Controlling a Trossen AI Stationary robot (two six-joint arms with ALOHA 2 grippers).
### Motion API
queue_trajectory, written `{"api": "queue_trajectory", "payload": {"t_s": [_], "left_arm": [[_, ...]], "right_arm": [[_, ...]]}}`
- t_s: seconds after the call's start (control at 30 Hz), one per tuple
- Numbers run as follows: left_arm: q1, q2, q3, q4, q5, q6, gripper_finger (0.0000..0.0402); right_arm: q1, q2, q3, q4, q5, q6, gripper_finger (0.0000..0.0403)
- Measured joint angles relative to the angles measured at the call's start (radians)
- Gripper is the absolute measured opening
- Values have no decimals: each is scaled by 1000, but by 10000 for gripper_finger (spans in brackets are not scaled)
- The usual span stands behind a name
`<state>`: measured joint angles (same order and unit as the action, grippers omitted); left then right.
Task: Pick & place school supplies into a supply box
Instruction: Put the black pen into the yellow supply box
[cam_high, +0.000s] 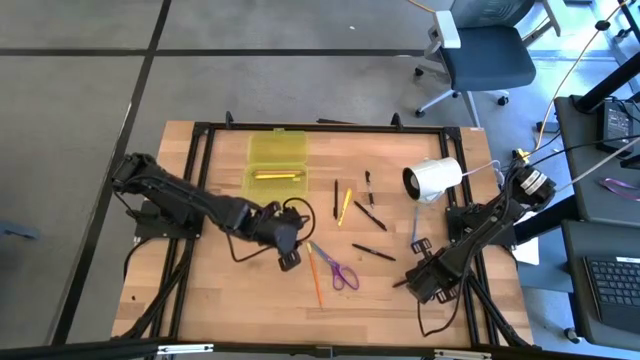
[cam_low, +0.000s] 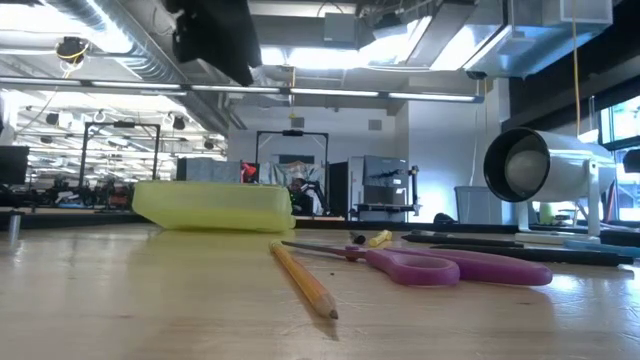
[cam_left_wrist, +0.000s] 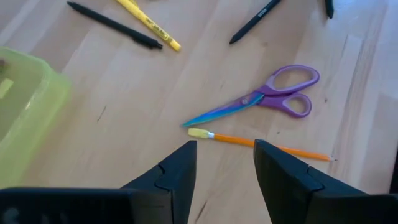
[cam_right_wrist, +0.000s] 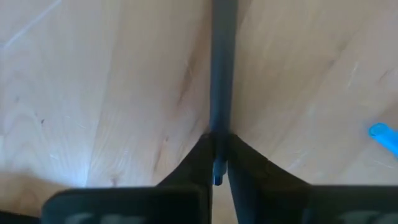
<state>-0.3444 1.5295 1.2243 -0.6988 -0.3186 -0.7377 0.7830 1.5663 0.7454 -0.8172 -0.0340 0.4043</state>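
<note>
The supply box (cam_high: 277, 163) lies open near the far edge, a yellow pencil (cam_high: 278, 175) inside it; it also shows in the low view (cam_low: 215, 207). Purple-handled scissors (cam_high: 341, 269) (cam_left_wrist: 267, 99) and an orange pencil (cam_high: 315, 276) (cam_left_wrist: 261, 144) lie flat on the table. My left gripper (cam_high: 291, 258) (cam_left_wrist: 224, 155) hovers open beside the pencil's eraser end. Black pens (cam_high: 371, 215), a yellow pen (cam_high: 345, 205) and a blue pen (cam_high: 415, 226) lie mid-table. My right gripper (cam_high: 410, 283) (cam_right_wrist: 217, 155) is shut on a dark pen (cam_right_wrist: 222, 62). My right gripper pinches the dark pen by one end (cam_right_wrist: 217, 134) between its two fingers. The pen lies about level, at right angles to the fingers, close over the wood. I cannot tell whether its far end rests on the table.
A white cylinder (cam_high: 432, 178) (cam_low: 545, 170) on a stand sits at the far right of the table. Bare wood lies along the near edge and the left side. Black frame rails (cam_high: 200, 150) border the tabletop. An office chair (cam_high: 480, 50) stands beyond the far edge.
</note>
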Motion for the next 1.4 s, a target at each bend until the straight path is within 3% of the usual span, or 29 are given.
{"api": "queue_trajectory", "payload": {"t_s": [0.17,0.33,0.5,0.7,0.87,1.1,1.4], "left_arm": [[-42,0,0,0,-73,-1,149],[-37,0,0,2,-81,-6,150],[-32,0,0,70,-111,27,152],[-31,1,0,308,-136,269,149],[-6,1,0,535,-137,456,151],[50,30,0,820,-83,602,143],[73,35,-1,905,-28,666,133]], "right_arm": [[-2,-75,10,23,19,68,39],[-1,-146,42,11,39,111,36],[-28,-221,104,5,182,119,40],[-130,-304,190,41,420,111,40],[-218,-344,222,229,538,9,41],[-292,-349,223,592,524,-229,41],[-342,-349,223,675,484,-286,41]]}}
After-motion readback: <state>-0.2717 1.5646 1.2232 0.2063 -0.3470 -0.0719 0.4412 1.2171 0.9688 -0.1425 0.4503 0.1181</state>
